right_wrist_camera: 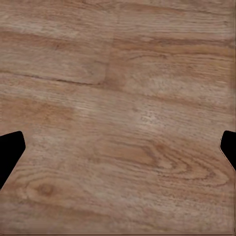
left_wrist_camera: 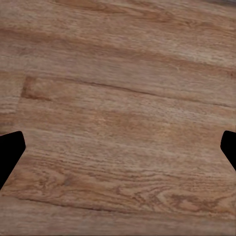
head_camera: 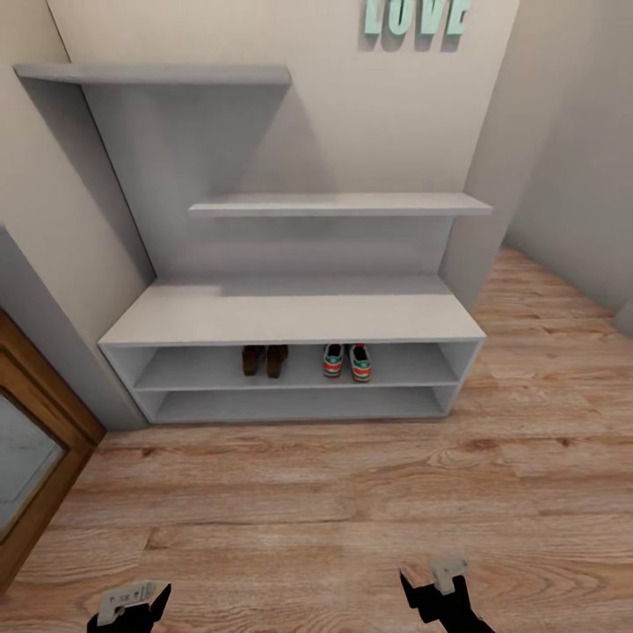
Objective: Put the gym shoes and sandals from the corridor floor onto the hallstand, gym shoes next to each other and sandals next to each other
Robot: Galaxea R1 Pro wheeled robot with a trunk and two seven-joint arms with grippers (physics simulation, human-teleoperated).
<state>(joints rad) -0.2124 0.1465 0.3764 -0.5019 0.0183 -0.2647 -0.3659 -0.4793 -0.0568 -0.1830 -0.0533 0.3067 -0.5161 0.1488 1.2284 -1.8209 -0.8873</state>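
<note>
The light-grey hallstand (head_camera: 290, 316) stands against the wall ahead. On its upper open shelf the two gym shoes (head_camera: 346, 361) sit side by side, white with teal and red. To their left on the same shelf the two dark-brown sandals (head_camera: 265, 360) sit side by side. My left gripper (head_camera: 132, 607) and right gripper (head_camera: 437, 589) hang low over the corridor floor (head_camera: 316, 510), far from the rack. In both wrist views the fingers (left_wrist_camera: 11, 152) (right_wrist_camera: 11, 150) are spread wide, with bare wood planks and nothing else between them.
A wood-framed glass door (head_camera: 31, 448) stands at the left. Two floating shelves (head_camera: 338, 205) hang above the bench top. Teal letters (head_camera: 413, 16) decorate the wall. The corridor continues to the right past a wall corner (head_camera: 475, 237).
</note>
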